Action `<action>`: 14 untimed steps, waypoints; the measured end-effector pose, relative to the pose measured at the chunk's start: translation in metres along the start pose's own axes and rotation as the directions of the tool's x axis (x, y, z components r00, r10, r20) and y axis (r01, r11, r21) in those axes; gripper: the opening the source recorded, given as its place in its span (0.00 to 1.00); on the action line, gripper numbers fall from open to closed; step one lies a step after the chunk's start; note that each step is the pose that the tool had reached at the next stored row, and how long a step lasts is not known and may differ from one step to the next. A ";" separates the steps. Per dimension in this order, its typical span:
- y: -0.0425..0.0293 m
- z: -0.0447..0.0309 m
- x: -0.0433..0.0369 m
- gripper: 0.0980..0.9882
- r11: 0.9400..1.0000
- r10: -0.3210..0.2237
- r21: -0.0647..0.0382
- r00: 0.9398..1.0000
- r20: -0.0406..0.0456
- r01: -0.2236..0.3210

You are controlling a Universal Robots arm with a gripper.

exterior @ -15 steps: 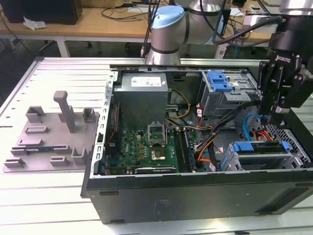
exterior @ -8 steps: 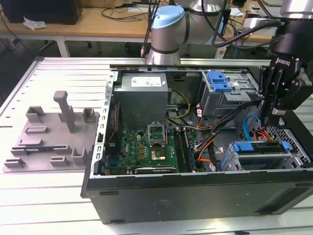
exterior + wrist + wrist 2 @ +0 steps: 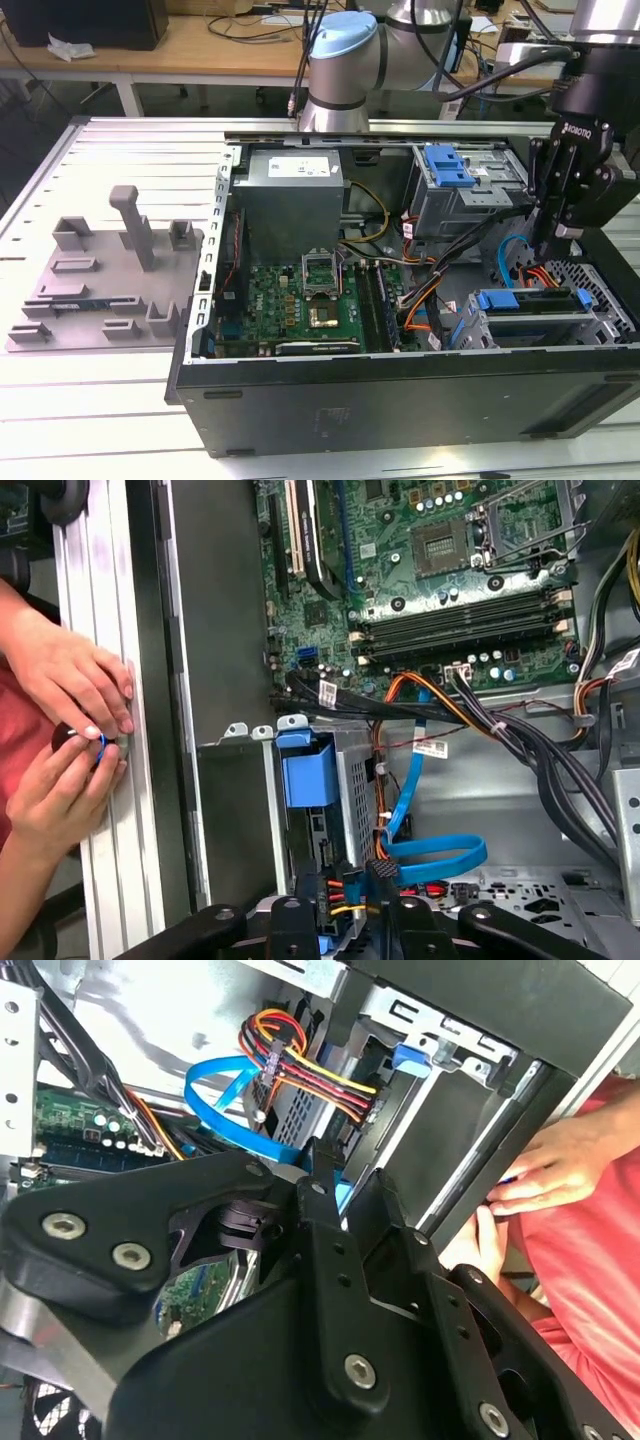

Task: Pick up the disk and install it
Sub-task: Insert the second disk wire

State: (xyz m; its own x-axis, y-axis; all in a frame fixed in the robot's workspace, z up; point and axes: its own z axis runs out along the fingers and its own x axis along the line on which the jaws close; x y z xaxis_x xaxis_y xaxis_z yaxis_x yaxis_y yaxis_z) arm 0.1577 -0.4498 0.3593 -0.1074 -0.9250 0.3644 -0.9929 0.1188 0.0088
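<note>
The disk (image 3: 525,300), with its bright blue frame, lies in the metal drive cage (image 3: 600,305) at the corner of the open computer case on the exterior view's right. One blue end of the disk (image 3: 308,770) shows in the first wrist view. My gripper (image 3: 552,245) hangs just above the cage's far end, by the cable connectors. In both wrist views the gripper (image 3: 345,1195) (image 3: 335,920) is close over the cage, with a strip of blue at its tip. What that blue strip belongs to is unclear.
A blue data cable (image 3: 430,855) and red-yellow power wires (image 3: 300,1060) loop beside the cage. A person's hands (image 3: 70,720) are at the table edge nearby. The motherboard (image 3: 300,295), power supply (image 3: 290,200), a blue latch (image 3: 447,165) and a grey fixture (image 3: 100,270) lie further off.
</note>
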 end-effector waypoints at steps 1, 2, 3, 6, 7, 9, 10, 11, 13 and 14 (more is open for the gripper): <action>0.0002 0.0005 -0.0002 0.26 1.000 -0.002 0.005 1.000 0.000 0.002; 0.0006 0.0008 -0.0004 0.26 1.000 -0.003 0.008 1.000 0.001 0.003; 0.0016 0.0011 -0.0004 0.26 1.000 -0.004 0.010 1.000 0.001 0.004; 0.0096 0.0015 -0.0006 0.10 1.000 -0.002 0.009 1.000 0.001 0.002; 0.0099 0.0015 -0.0005 0.07 1.000 -0.002 0.009 1.000 0.001 0.002; 0.0100 0.0015 -0.0006 0.07 1.000 -0.002 0.009 1.000 0.001 0.002; 0.0100 0.0015 -0.0006 0.07 1.000 -0.001 0.009 1.000 0.001 0.001; 0.0101 0.0015 -0.0006 0.07 1.000 -0.001 0.009 1.000 0.001 0.001; 0.0101 0.0015 -0.0006 0.07 1.000 -0.001 0.009 1.000 0.001 0.001; 0.0100 0.0015 -0.0006 0.07 1.000 -0.001 0.009 1.000 0.001 0.001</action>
State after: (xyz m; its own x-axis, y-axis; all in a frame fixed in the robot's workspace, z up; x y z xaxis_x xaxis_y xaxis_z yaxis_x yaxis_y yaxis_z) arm 0.1477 -0.4487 0.3578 -0.1061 -0.9254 0.3637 -0.9934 0.1144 0.0012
